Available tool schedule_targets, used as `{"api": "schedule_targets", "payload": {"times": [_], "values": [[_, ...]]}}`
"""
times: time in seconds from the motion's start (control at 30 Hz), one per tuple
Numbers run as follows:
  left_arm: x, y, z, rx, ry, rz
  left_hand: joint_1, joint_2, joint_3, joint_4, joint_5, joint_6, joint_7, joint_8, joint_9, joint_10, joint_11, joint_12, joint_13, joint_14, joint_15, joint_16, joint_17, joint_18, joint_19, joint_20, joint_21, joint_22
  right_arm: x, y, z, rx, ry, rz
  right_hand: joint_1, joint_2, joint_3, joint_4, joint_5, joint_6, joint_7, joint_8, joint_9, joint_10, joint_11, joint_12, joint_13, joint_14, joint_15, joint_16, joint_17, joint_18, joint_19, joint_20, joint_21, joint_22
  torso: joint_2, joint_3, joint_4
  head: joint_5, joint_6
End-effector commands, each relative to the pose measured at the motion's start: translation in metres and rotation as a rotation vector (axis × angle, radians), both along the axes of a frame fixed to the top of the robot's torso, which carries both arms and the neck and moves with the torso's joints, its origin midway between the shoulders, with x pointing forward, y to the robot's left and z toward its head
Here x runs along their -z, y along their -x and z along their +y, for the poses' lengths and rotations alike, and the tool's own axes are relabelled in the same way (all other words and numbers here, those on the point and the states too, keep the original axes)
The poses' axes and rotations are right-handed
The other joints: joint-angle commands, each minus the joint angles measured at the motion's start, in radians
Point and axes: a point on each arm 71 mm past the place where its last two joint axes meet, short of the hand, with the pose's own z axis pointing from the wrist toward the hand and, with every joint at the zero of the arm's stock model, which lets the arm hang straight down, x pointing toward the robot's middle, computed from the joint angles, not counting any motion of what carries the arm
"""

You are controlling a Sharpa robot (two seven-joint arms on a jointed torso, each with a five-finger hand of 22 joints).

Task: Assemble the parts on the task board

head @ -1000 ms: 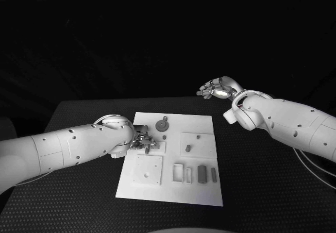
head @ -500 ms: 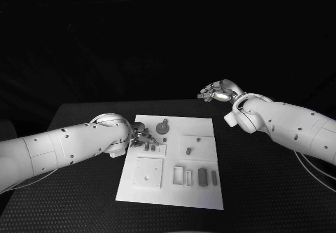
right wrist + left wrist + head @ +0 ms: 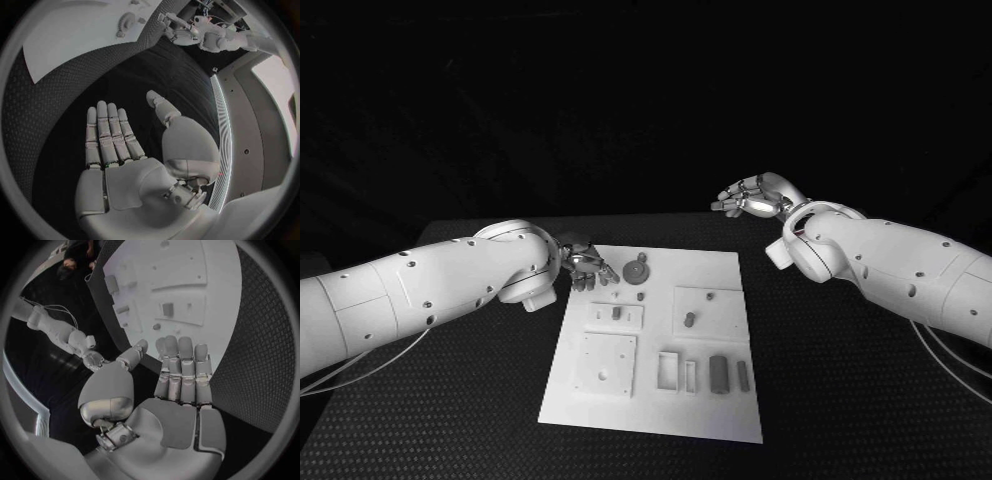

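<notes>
The white task board (image 3: 661,415) lies in the middle of the black table. On it are a round grey part (image 3: 636,266) near the far edge, small grey parts standing on two square plates (image 3: 616,313) (image 3: 689,320), and several grey parts (image 3: 717,372) in a row nearer me. My left hand (image 3: 586,265) hovers by the board's far left corner. Its fingers are straight and hold nothing (image 3: 178,380). My right hand (image 3: 759,195) is raised beyond the board's far right corner, well clear of it, flat and holding nothing (image 3: 119,145).
The black table (image 3: 862,380) has bare room on both sides of the board. My left forearm (image 3: 430,290) crosses the table's left side and my right forearm (image 3: 891,265) its right side. The right wrist view takes in the board (image 3: 75,35) and the left hand (image 3: 181,30).
My left hand has drawn back from the small square plate toward the board's far left corner. The right hand has shifted slightly. The parts lie as before.
</notes>
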Motion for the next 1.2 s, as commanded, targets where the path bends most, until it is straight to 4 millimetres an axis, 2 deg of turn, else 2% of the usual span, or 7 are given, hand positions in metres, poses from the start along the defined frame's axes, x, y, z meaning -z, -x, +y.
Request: {"api": "schedule_targets", "payload": {"times": [0.03,0.13,0.3,0.5,0.9,1.0,1.2], "values": [[-0.005,-0.007,0.003,-0.034,0.051,-0.060,0.032,-0.012,-0.003,-0.003,0.008,-0.023,0.009,-0.007,-0.009,-0.018,0.015,-0.058,-0.030,-0.015,0.029,-0.057,-0.027,-0.004,-0.019,-0.034,-0.037,-0.017,0.001,0.000,0.000,-0.013,-0.001,0.002,0.003,0.001,0.000,0.000,0.003,-0.003,0.015,0.005,-0.001,0.006,0.002,0.003,-0.001,-0.001,0.002,0.001,-0.001,0.003,-0.004,0.004,-0.004,0.001,0.001,-0.0011,-0.0001,0.002,0.005],[-0.005,-0.012,0.006,-0.024,-0.001,-0.084,0.013,-0.035,-0.025,0.046,-0.006,-0.025,0.011,-0.002,-0.018,0.000,0.015,-0.094,-0.046,0.000,0.039,-0.088,-0.037,0.004,-0.013,-0.022,-0.059,-0.024,0.001,0.000,0.000,-0.012,-0.001,0.002,0.003,0.001,0.000,0.000,0.004,-0.003,0.015,0.005,-0.001,0.006,0.002,0.003,-0.001,-0.001,0.002,0.001,-0.001,0.003,-0.004,0.004,-0.004,0.002,0.002,-0.0008,-0.0003,0.004,0.008],[-0.004,-0.025,0.012,-0.033,-0.058,-0.090,-0.062,-0.120,-0.023,0.174,-0.013,-0.017,0.006,0.009,-0.023,0.021,0.011,-0.117,-0.051,0.014,0.037,-0.100,-0.033,0.012,-0.002,-0.023,-0.073,-0.025,0.001,0.000,0.000,-0.012,-0.001,0.003,0.003,0.002,0.000,0.000,0.004,-0.003,0.015,0.006,-0.001,0.007,0.002,0.003,-0.002,-0.001,0.001,0.001,-0.002,0.003,-0.004,0.004,-0.004,0.002,0.001,-0.0015,-0.0008,0.005,0.010],[-0.001,-0.043,0.013,-0.052,-0.112,-0.084,-0.066,-0.147,-0.021,0.218,-0.014,-0.018,0.006,0.015,-0.023,0.026,0.011,-0.125,-0.049,0.016,0.038,-0.102,-0.028,0.012,-0.001,-0.021,-0.076,-0.019,0.002,0.000,0.002,-0.016,-0.002,0.004,0.002,0.002,0.000,0.000,0.004,-0.003,0.015,0.006,-0.002,0.007,0.002,0.004,-0.003,-0.001,0.001,0.002,-0.002,0.003,-0.004,0.004,-0.004,0.002,0.004,-0.0012,-0.0039,0.006,0.013],[0.005,-0.054,0.009,-0.027,-0.196,-0.048,-0.083,-0.147,-0.036,0.265,-0.013,-0.010,0.001,0.027,-0.020,0.036,0.007,-0.128,-0.043,0.020,0.035,-0.100,-0.019,0.014,0.000,-0.022,-0.079,-0.011,0.002,0.001,0.003,-0.018,-0.003,0.003,0.001,0.002,0.000,0.001,0.005,-0.003,0.015,0.006,-0.002,0.007,0.002,0.004,-0.004,-0.001,0.001,0.002,-0.003,0.004,-0.004,0.004,-0.004,0.002,0.011,-0.0020,-0.0134,0.011,0.016],[0.008,-0.054,0.008,-0.020,-0.203,-0.031,-0.078,-0.134,-0.040,0.268,-0.013,-0.006,-0.002,0.032,-0.019,0.040,0.004,-0.127,-0.040,0.021,0.034,-0.098,-0.016,0.014,0.001,-0.023,-0.078,-0.008,0.002,0.001,0.004,-0.019,-0.004,0.003,0.001,0.002,0.000,0.001,0.005,-0.003,0.015,0.006,-0.002,0.007,0.002,0.004,-0.004,-0.001,0.001,0.002,-0.003,0.004,-0.004,0.004,-0.004,0.002,0.011,-0.0020,-0.0130,0.009,0.014],[0.011,-0.054,0.007,-0.003,-0.211,-0.006,-0.050,-0.076,-0.080,0.234,-0.013,0.010,-0.009,0.041,-0.019,0.052,-0.002,-0.129,-0.034,0.024,0.032,-0.095,-0.007,0.013,-0.003,-0.025,-0.080,0.002,0.002,0.001,0.003,-0.019,-0.004,0.002,0.001,0.002,0.000,0.001,0.005,-0.003,0.015,0.006,-0.003,0.007,0.002,0.004,-0.005,-0.002,0.001,0.002,-0.003,0.004,-0.004,0.004,-0.004,0.003,0.009,-0.0017,-0.0124,0.008,0.009]]}}
